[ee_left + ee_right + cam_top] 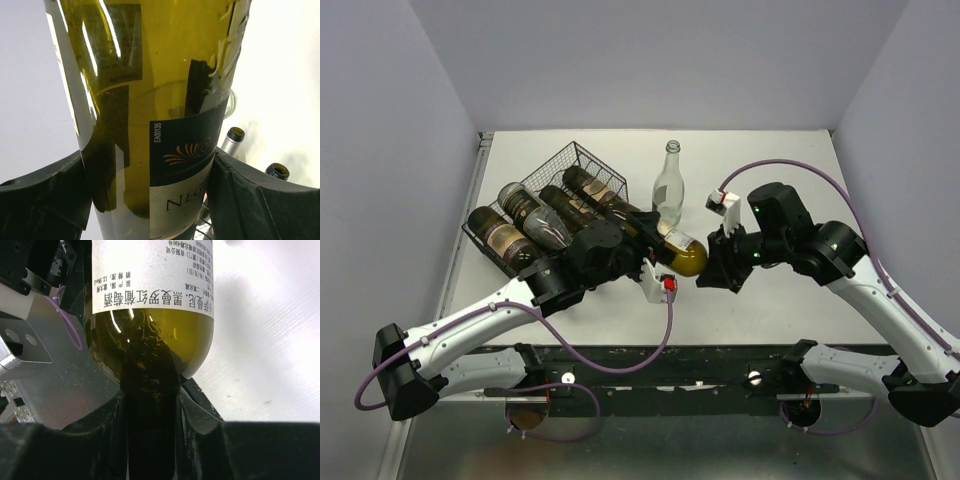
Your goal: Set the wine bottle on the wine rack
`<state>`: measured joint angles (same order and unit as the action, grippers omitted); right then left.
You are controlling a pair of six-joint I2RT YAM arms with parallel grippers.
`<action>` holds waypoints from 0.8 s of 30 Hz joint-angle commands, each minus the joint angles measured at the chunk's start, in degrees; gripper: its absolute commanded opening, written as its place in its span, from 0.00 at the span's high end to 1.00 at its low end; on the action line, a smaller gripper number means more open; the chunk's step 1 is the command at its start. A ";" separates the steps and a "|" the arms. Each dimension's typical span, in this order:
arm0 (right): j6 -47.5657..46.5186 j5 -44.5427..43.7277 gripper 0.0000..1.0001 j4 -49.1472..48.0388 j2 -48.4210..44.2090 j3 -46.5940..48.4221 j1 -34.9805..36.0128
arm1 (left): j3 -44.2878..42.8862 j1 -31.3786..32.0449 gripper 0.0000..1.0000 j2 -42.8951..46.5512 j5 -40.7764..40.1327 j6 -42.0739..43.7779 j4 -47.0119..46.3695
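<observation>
My left hand [149, 192] is pinching the wine bottle [682, 252] around its belly, the matte black pads [45, 200] pressed to the smooth olive-green glass on either side, over a dark label [185, 155] with a gold swirl. From above, the bottle lies close to level at the 4 o'clock corner of the wine rack [582, 160], its rounded heel pointing toward 4 o'clock and out past the thin black wire. I cannot tell whether it touches the wire. My right hand [150, 400] sits at that heel. Its chunky black fingers show a narrow dark gap, and their tips are right at the curved glass below a white paper label [150, 270] printed in Chinese characters. I cannot tell if they grip it. Several dark bottles [505, 240] lie side by side in the rack's scalloped rows. A clear glass bottle [668, 185] stands upright on the pale, matte worktop [770, 200], just beside the rack at its 3 o'clock.
</observation>
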<state>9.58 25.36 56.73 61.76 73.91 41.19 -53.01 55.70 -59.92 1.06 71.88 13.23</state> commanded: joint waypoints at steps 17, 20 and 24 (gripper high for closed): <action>7.47 -11.92 0.99 -8.74 0.82 7.74 1.00 | 7.92 -0.68 0.01 8.23 -5.72 1.07 -13.68; 7.73 -10.87 0.99 -10.58 2.31 8.18 1.00 | 8.98 -0.51 0.01 11.48 -6.51 0.20 -13.41; 7.91 -8.67 0.99 -13.39 5.03 7.57 1.00 | 8.81 -0.51 0.01 17.80 -6.95 -5.68 -13.32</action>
<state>16.99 14.48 54.37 65.30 78.70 42.06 -44.23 55.44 -48.16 -3.95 71.31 1.78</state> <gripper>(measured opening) 0.406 0.987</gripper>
